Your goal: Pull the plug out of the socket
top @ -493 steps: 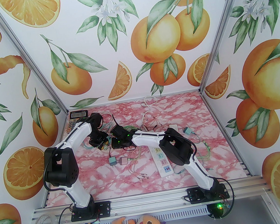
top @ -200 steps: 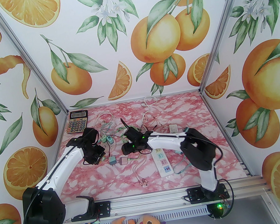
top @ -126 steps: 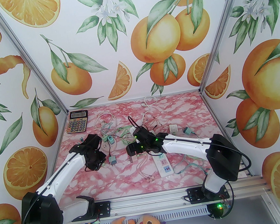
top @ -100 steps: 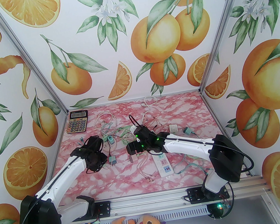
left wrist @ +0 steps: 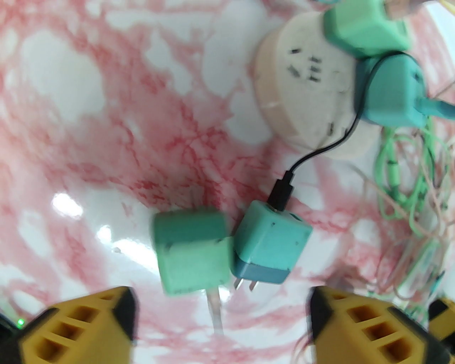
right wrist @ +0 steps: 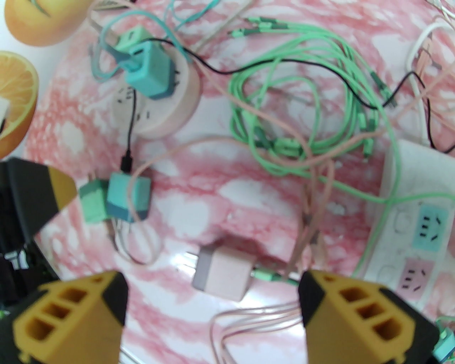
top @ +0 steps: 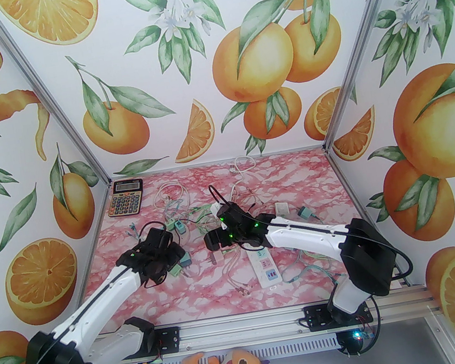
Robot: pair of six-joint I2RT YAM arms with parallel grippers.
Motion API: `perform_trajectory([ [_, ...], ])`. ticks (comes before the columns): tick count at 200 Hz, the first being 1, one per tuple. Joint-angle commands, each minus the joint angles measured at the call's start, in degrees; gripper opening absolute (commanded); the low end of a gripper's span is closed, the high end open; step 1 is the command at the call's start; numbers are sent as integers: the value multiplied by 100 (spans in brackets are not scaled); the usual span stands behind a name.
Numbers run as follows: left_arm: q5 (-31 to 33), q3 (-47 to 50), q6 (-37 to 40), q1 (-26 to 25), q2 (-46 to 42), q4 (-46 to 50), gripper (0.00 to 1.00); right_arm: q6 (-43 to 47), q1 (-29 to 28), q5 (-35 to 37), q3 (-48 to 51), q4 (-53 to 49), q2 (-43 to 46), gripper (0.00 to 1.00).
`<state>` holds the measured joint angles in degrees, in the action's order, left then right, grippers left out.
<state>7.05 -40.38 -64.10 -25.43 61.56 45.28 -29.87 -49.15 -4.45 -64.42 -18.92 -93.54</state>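
A round beige socket [left wrist: 302, 89] lies on the pink marbled table, with a green plug [left wrist: 366, 28] and a teal plug [left wrist: 391, 92] stuck in its far side. The same socket [right wrist: 156, 106] and teal plug [right wrist: 149, 74] sit at the upper left of the right wrist view. My left gripper [left wrist: 224, 320] is open just above two loose plugs, a blurred green one [left wrist: 192, 249] touching a teal one [left wrist: 270, 245]. My right gripper [right wrist: 213, 312] is open over a loose pink plug [right wrist: 224, 272]. From above, the left gripper [top: 172, 262] covers most of the socket.
A white power strip [top: 264, 265] lies right of centre, under the right forearm. Green and pink cables [right wrist: 302, 106] tangle between the socket and the strip. A calculator [top: 125, 197] rests at the far left corner. More cables and a teal plug [top: 304, 211] lie at the right.
The left arm came nearer, and a green plug now lies beside the loose teal one under its open fingers. The right arm drew back right, then held over the pink plug.
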Motion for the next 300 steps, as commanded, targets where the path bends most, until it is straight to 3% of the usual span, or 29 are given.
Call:
perform_trajectory([
  [1,280,-413,107,37,-296,433,100,127,34,65,-218,-79,-42,84],
  [21,254,-671,320,249,-347,472,100,156,37,102,-259,-93,-7,84],
  [39,-154,-818,731,753,-166,129,96,183,42,106,-337,-135,-24,82],
  [59,-613,-1068,1189,1298,289,-217,83,179,44,81,-417,-204,-29,74],
  [95,-1104,-1522,1849,2069,1482,-792,45,64,35,84,-413,-227,25,61],
  [123,-1462,-1699,2154,2393,2379,-1426,36,-26,20,98,-446,-286,-8,58],
  [177,-2092,-1621,2190,2405,3489,-2063,27,46,-76,88,-1005,-555,-548,55],
  [237,-2296,-960,1564,1694,3424,-2467,26,495,-115,162,-2057,-996,-1539,54],
  [267,-2219,-729,1141,1235,3064,-2615,26,728,-113,552,-2620,-1266,-2081,52],
  [300,-2013,-807,1351,1287,2797,-2243,27,918,14,735,-3040,-1435,-2501,50],
])
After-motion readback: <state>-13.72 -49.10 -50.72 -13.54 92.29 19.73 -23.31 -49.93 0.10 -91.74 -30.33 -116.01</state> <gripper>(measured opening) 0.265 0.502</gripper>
